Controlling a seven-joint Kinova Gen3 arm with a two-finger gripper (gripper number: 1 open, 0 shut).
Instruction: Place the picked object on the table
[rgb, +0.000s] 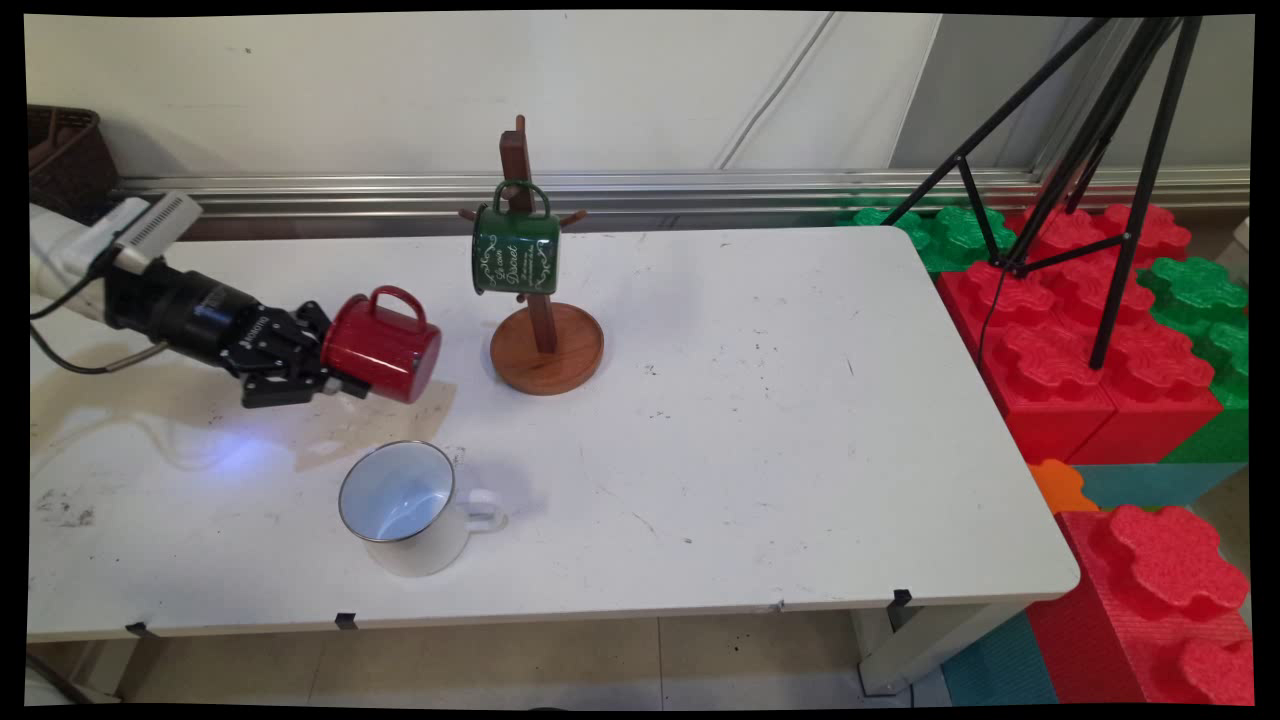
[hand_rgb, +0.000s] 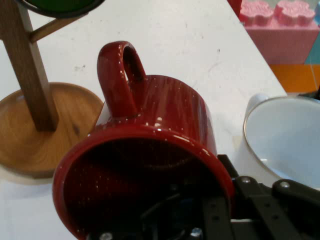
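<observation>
1. Hand (rgb: 335, 372): we log it closed on the rim of the red mug, one finger appearing to reach inside the mouth and the other outside the wall.

2. Red mug (rgb: 385, 345): gripped, lying on its side, mouth toward the hand, handle uppermost. We judge it lifted clear of the worktop.

3. White mug (rgb: 400, 505): upright on the worktop, below the hand and slightly ahead of it, apart from the red mug, with its handle turned away from the hand.

4. Wooden stand (rgb: 545, 345): round base just beyond the red mug's bottom, not touching it.

5. Green mug (rgb: 515, 250): hung by its handle on a stand peg, above and ahead of the hand.

6. Worktop (rgb: 760, 420): white, marked and stained, carrying items 3 and 4.
</observation>
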